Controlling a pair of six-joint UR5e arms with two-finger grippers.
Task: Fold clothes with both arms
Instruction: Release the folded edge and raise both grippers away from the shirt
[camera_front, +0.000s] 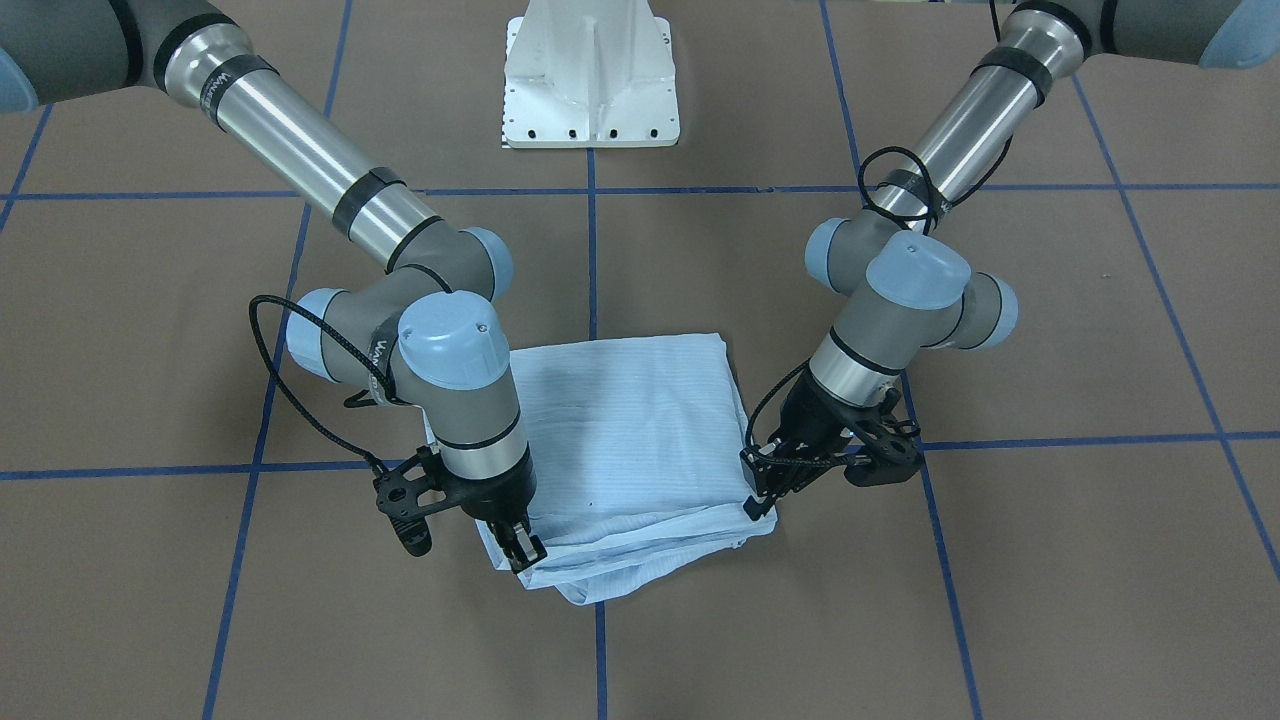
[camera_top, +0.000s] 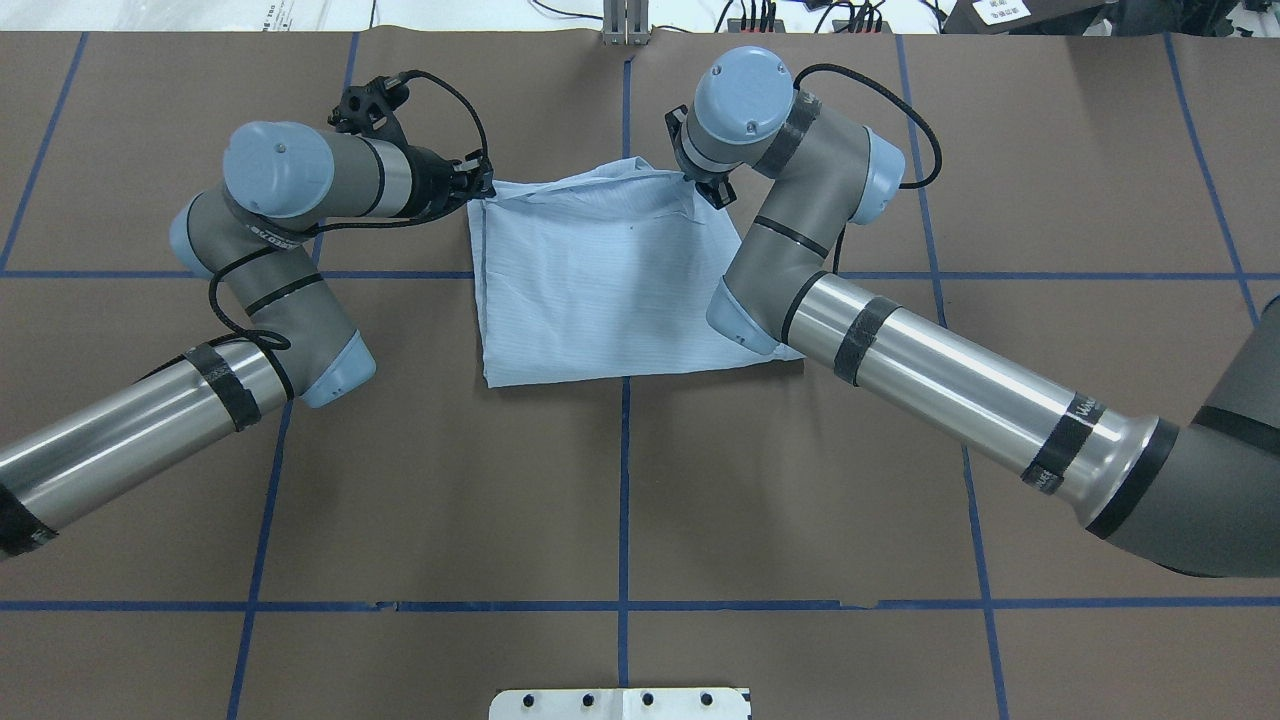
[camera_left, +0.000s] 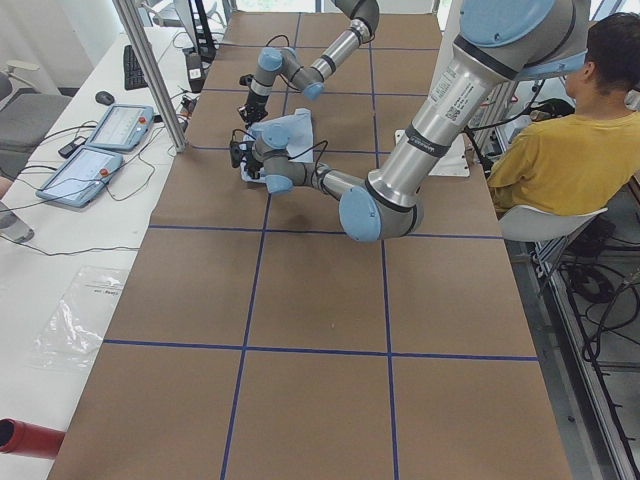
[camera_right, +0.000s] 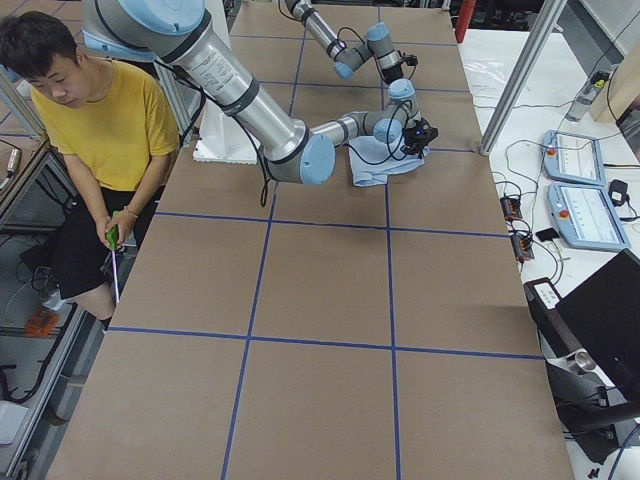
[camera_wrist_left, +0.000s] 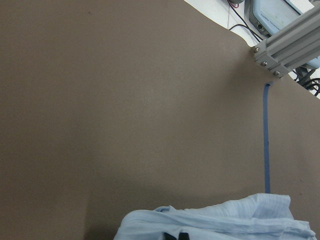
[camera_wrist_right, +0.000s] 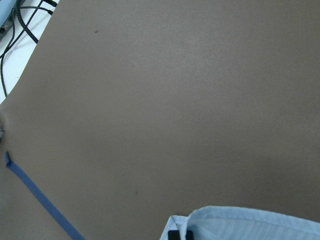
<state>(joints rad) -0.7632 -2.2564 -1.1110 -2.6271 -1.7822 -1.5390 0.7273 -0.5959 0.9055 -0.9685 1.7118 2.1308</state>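
Apparently mid-fold, the light blue, finely striped button-up shirt (camera_top: 600, 290) lies squared on the brown surface (camera_top: 620, 480), spanning between the left jaws and right jaws, each clamped on a corner. Next, I judge, both should open and let that edge go.

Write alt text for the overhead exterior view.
Both grippers pinch the far corners of a folded light blue shirt on a brown table gridded with blue tape: left gripper on the view's left, right gripper on its right. The far edge looks slightly lifted; the near edge lies flat.
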